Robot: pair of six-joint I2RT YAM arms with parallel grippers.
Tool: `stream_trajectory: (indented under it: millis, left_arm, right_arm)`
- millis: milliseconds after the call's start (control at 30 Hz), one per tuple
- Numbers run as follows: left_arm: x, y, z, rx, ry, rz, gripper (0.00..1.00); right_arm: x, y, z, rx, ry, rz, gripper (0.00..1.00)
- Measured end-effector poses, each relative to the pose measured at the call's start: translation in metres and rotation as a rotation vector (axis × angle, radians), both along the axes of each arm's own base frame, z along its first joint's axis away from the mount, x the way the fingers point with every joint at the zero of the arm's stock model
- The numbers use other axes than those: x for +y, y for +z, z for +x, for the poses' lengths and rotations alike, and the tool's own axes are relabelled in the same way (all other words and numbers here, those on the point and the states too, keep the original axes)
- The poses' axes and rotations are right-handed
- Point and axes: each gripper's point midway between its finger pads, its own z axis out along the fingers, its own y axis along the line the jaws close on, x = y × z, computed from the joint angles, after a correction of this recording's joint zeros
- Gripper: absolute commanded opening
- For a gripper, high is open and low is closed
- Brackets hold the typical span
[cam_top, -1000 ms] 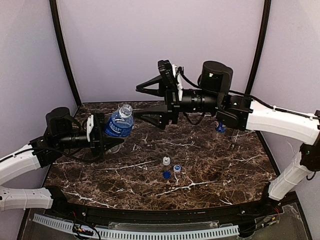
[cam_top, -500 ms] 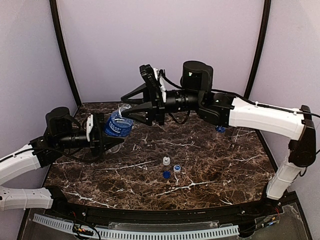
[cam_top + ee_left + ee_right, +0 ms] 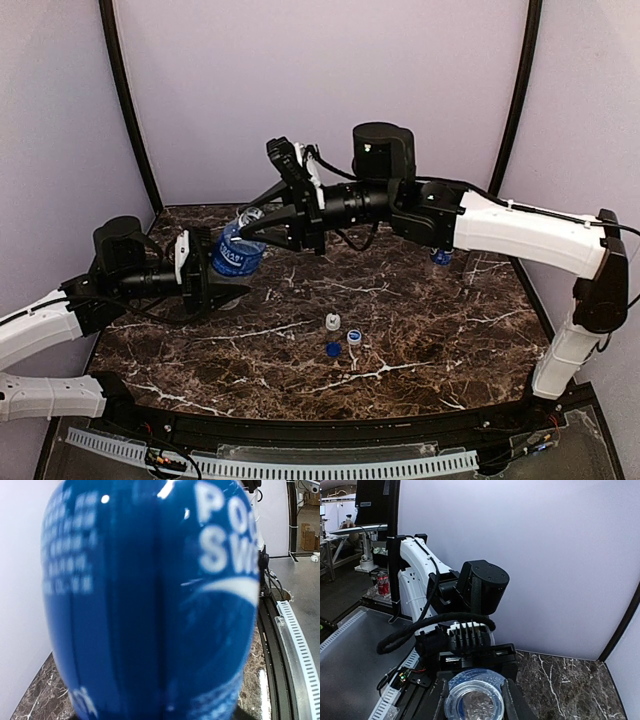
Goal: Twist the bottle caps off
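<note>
Since one second ago the right arm has swung leftward, and its right gripper (image 3: 249,226) has narrowed from wide open down onto the top of the blue-label bottle (image 3: 233,256).

Nearest to the arm bases, well apart from this bottle and to its right, three loose caps lie on the marble table (image 3: 450,330): a blue cap (image 3: 333,349), a blue-rimmed cap (image 3: 354,338) and a pale cap (image 3: 333,322).

The left gripper (image 3: 216,274) is letting go of the bottle's body, and the right gripper keeps the bottle lifted off the table. In the left wrist view the blue label (image 3: 150,600) fills almost everything.

Directly above the bottle, the right fingers (image 3: 513,702) press on both sides of its round top (image 3: 474,700). I take this for the cap, but it could also be a bare mouth.

To do the unscrewing well, I think the left grip must be firm enough that the body does not turn together with the cap, yet not crush the thin plastic. The right wrist should stay in line with the neck, turn first, and pull away only when the thread is free.
</note>
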Motion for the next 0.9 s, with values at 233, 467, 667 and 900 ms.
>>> stream_trajectory:
  millis: [233,467,667,900]
  left_arm:
    - [0.01,-0.012,0.015,-0.018,0.116,0.001,0.99]
    - [0.054,-0.032,0.056,-0.02,0.426,0.0,0.99]
    - [0.123,-0.069,0.085,0.083,0.746,-0.023,0.99]
    - [0.184,-0.094,0.093,0.101,0.979,-0.043,0.99]
  right_arm:
    - [-0.009,-0.024,0.039,0.054,-0.208,-0.094,0.0]
    - [-0.11,-0.08,0.153,0.154,-0.815,-0.246,0.0]
    - [-0.218,-0.149,0.218,0.272,-1.208,-0.333,0.0]
    - [-0.244,-0.169,0.237,0.331,-1.31,-0.324,0.0]
